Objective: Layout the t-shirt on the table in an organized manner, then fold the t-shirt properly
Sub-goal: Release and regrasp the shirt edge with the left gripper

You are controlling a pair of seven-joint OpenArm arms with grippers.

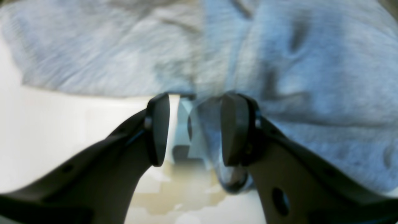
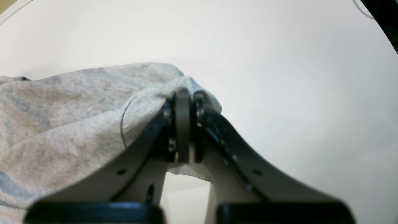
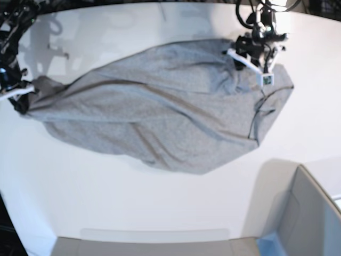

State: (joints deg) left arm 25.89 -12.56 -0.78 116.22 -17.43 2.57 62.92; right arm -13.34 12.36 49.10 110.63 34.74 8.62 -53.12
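Between the two sets of jaws, the grey t-shirt [image 3: 160, 114] lies stretched and rumpled across the white tabletop [image 3: 106, 197], its cloth creased in long diagonal folds; at one end, the right gripper [image 2: 183, 102] has its jaws pressed together on a bunched edge of the fabric, which rises to a small peak at the fingertips and drapes back on one side of them over the tabletop [image 2: 279, 77]; on the other side of those jaws the surface is bare white; at the opposite end, the left gripper [image 1: 194, 127] hangs over the shirt with its jaws spread apart, the dark pads [image 1: 158, 127] standing clear of each other; a fold of the t-shirt [image 1: 295, 77] lies just beyond and beside one pad, blurred, and whether it touches that pad cannot be told; in the base view this left gripper [image 3: 261, 64] sits above the shirt's far corner; a grey bin [image 3: 309, 218] stands well apart from both jaws at the tabletop's near edge.
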